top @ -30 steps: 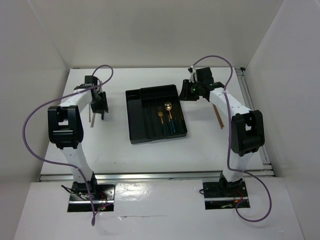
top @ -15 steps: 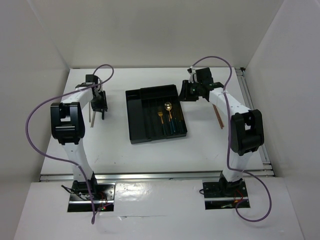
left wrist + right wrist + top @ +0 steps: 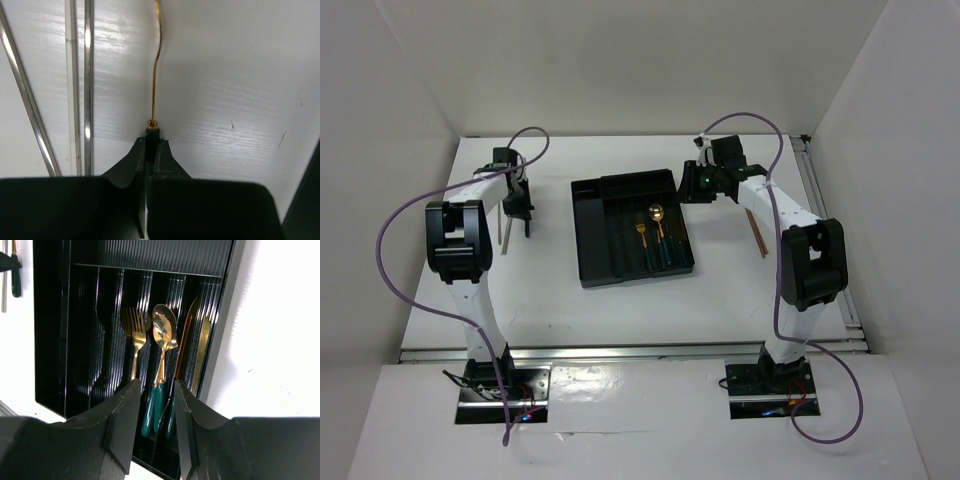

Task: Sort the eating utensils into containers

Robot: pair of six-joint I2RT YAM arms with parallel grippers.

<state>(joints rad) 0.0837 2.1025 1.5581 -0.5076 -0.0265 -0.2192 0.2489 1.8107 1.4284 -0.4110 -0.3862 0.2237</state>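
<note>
The left gripper (image 3: 151,145) is closed on the dark green handle end of a gold-stemmed utensil (image 3: 154,95). This utensil lies on the white table (image 3: 235,75), left of the black tray (image 3: 590,215) and near the silver chopsticks (image 3: 88,75). The right gripper (image 3: 156,385) is held over the tray with its jaws apart and nothing gripped. A fork (image 3: 136,335), a spoon (image 3: 164,327) and a knife (image 3: 200,355) are seated in the tray's right-hand compartments.
</note>
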